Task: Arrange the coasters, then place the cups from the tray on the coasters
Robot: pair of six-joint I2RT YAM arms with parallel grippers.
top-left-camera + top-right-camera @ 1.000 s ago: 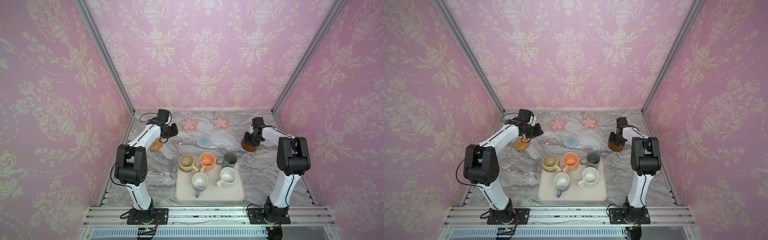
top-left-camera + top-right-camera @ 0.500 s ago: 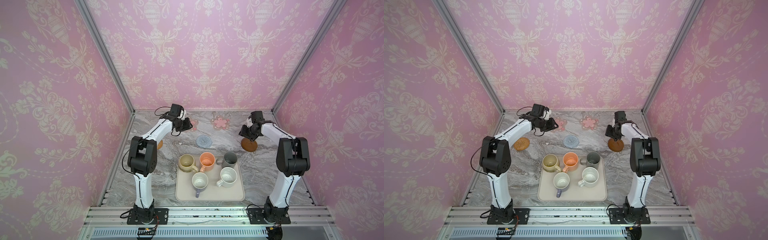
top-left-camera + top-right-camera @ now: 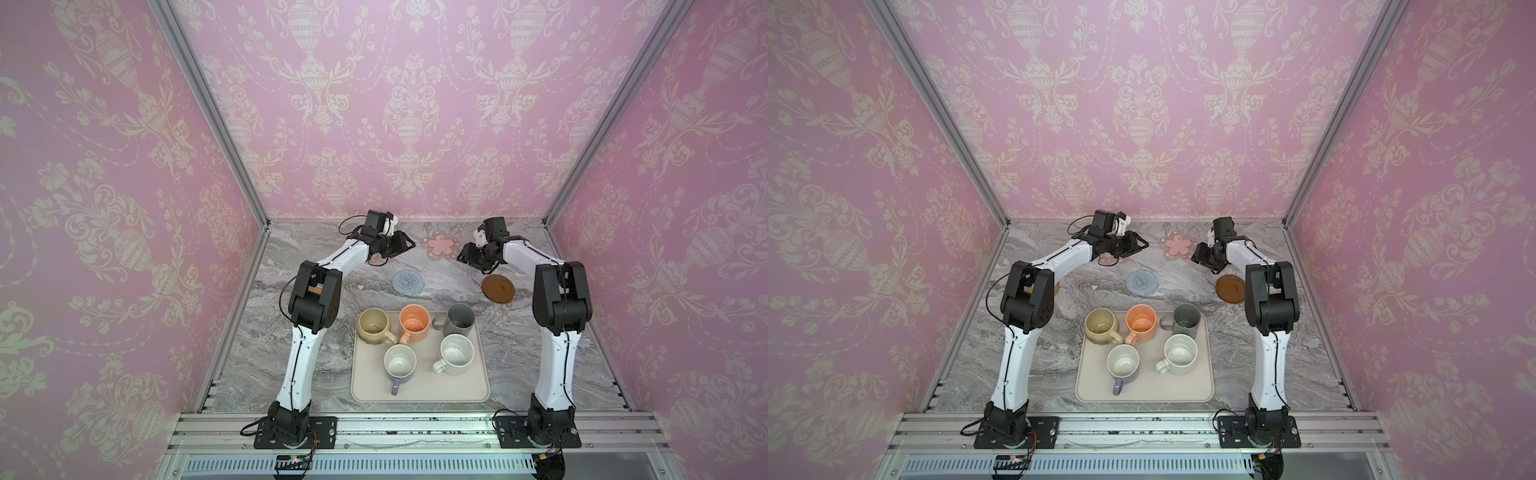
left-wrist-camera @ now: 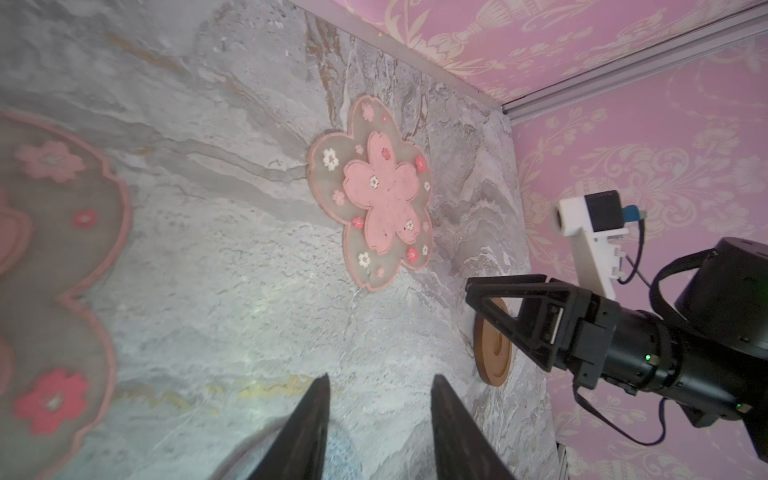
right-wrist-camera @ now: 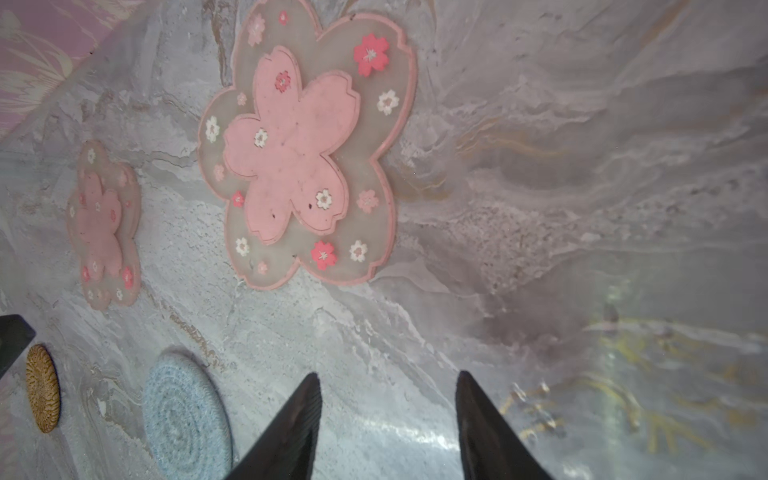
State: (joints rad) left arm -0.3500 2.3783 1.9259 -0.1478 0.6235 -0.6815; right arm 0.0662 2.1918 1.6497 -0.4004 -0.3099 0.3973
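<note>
Rattan coaster (image 5: 43,388) shows in right wrist view; left tool (image 4: 380,377), right tool (image 5: 387,374) gape empty.

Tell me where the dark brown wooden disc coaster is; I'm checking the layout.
In both top views the dark brown wooden disc coaster lies on the right, beyond the tall dark grey mug, near the right hand.

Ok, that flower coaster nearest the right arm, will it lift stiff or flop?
The flower coaster looks thin and translucent, likely soft, so it probably droops when pinched at one edge. It lies flush on the tabletop, so a push may drag, not slide.
</note>
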